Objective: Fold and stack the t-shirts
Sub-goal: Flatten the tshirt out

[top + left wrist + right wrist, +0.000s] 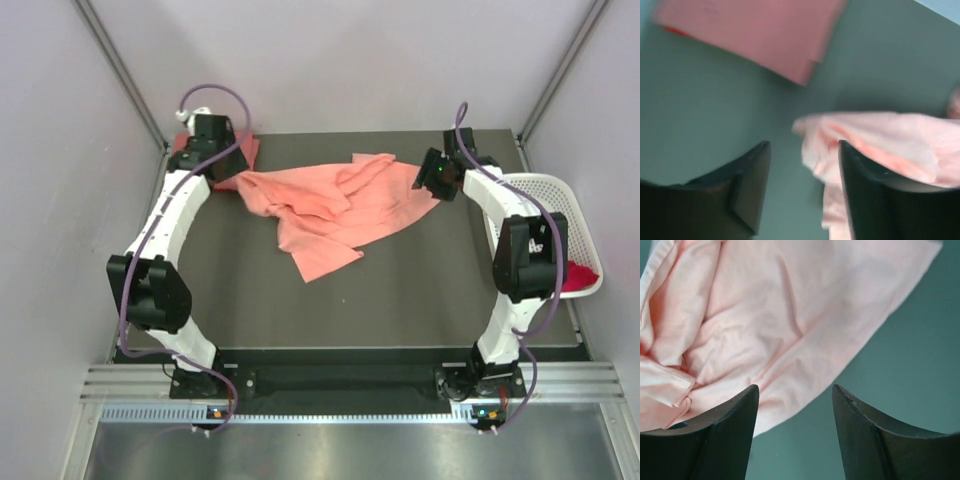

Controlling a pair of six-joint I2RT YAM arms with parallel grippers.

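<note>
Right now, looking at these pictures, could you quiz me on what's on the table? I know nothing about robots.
1. True or false: the salmon t-shirt lies crumpled, not folded.
2. What is in the white basket? A) a dark red t-shirt B) a folded salmon shirt C) nothing
3. Are the right fingers open or shut?
Key: 1 true; 2 A; 3 open.

A dark matte surface (400,300) fills the middle. A white perforated plastic basket (572,208) sits at its right edge. Pale plain walls (350,60) stand on three sides.
</note>
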